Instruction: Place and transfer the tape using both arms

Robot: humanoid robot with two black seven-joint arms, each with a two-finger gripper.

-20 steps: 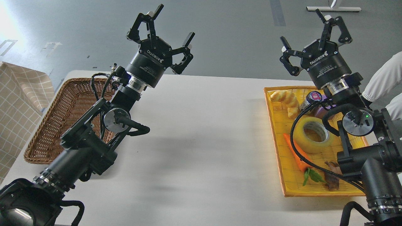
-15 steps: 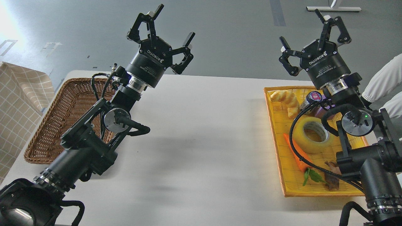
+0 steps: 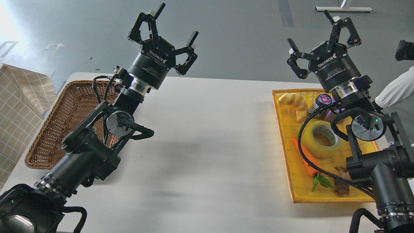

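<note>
The tape point(image 3: 321, 139), a wide translucent yellow roll with a grey-white core, lies flat in the yellow tray point(image 3: 288, 161) at the table's right. My right gripper point(image 3: 318, 34) is open and empty, raised well above the tray's far end, with its arm crossing in front of the tape's right side. My left gripper point(image 3: 168, 24) is open and empty, held high over the table's far left, beside the wicker basket point(image 3: 55, 129).
The tray also holds a yellow croissant-like toy point(image 3: 294, 103), a small purple-capped bottle point(image 3: 321, 101), an orange carrot point(image 3: 305, 160) with green leaves, and a brown dried piece point(image 3: 341, 186). A person's white sleeve point(image 3: 393, 90) shows at the right edge. A checked cloth point(image 3: 17, 106) lies left.
</note>
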